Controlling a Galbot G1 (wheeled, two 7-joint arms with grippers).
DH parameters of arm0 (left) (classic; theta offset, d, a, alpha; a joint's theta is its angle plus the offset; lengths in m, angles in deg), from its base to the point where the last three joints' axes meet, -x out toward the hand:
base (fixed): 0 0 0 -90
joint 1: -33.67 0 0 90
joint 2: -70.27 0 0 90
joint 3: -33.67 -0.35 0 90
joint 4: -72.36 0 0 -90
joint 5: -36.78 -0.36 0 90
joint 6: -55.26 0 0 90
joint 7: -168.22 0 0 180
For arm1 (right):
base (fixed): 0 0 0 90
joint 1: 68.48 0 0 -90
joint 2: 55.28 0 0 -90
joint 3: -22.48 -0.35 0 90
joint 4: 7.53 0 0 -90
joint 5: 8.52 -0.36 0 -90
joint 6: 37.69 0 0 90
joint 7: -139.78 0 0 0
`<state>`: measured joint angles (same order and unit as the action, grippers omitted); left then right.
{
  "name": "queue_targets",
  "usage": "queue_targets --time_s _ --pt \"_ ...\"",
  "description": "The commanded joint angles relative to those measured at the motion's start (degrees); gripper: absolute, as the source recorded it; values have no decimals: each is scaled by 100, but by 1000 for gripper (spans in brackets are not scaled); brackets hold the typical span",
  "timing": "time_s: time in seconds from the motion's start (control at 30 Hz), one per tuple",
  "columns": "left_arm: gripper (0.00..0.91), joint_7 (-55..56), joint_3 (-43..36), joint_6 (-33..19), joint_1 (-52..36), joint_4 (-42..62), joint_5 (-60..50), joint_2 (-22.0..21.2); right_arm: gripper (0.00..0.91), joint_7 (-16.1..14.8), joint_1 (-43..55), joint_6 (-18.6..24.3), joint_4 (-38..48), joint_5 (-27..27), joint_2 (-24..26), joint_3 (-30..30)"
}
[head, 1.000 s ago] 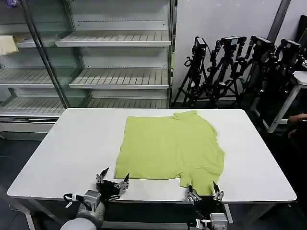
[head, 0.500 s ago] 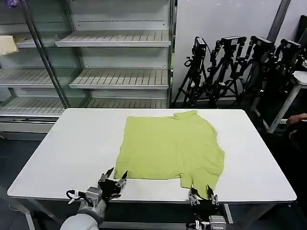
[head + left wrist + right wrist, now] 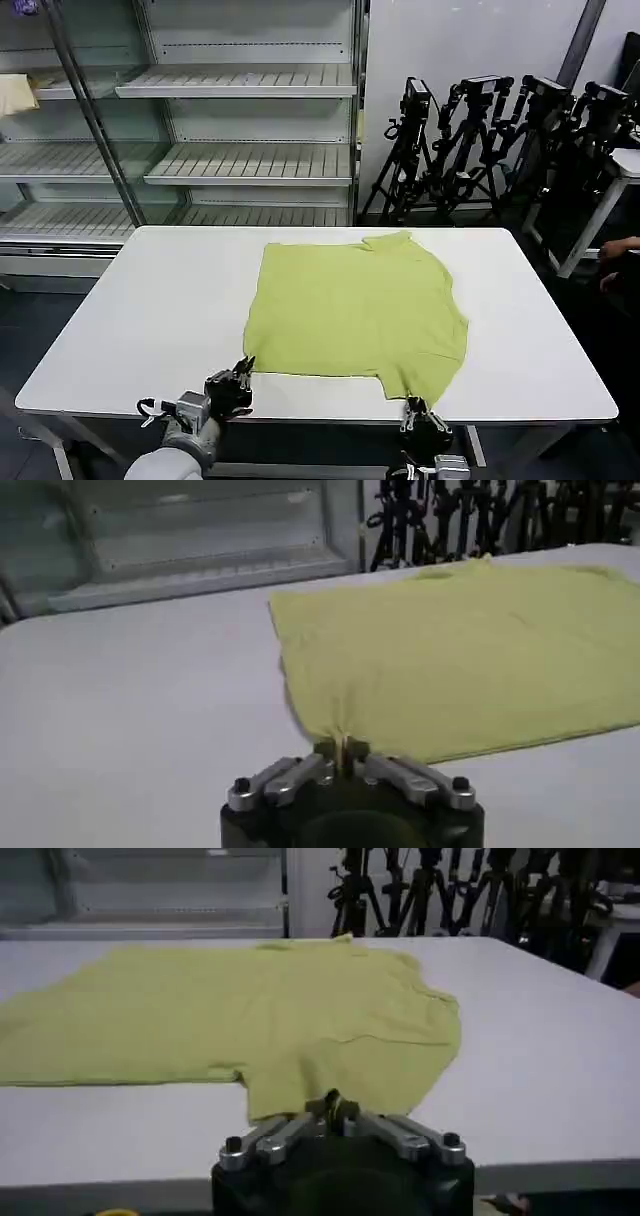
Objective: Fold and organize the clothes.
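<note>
The white tabletop carries my work, and the lime T-shirt lies spread flat near its middle, reaching toward the near edge where I stand. It is plain yellow-green on the side facing up, with no print showing, fairly smooth, a sleeve bump at the far edge and one flap hanging nearer me on the right.

My left claw is clamped on the near left corner of the shirt, and my right claw is pinched shut on the near right flap.

My worry, as I judge it: each grip holds only a thin nip of cloth at the very edge, so a quick lift could pull the fabric free. If one claw rises ahead of the other, the fold would skew and wrinkle.
</note>
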<state>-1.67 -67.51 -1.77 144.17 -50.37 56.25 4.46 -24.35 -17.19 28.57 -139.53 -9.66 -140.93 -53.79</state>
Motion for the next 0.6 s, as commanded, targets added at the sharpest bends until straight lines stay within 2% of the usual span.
queue_targets --time_s 0.03,0.3,0.6 --pt "20 -1 24 7 30 -112 50 7 0 -76 -278 216 -527 -35 27 4" --pt "20 52 298 -12 566 -750 92 -154 0 -159 -672 267 -1099 1 145 -65" --pt "20 163 737 -21 1236 -1493 181 -444 0 -250 -808 253 -1363 -33 261 -335"
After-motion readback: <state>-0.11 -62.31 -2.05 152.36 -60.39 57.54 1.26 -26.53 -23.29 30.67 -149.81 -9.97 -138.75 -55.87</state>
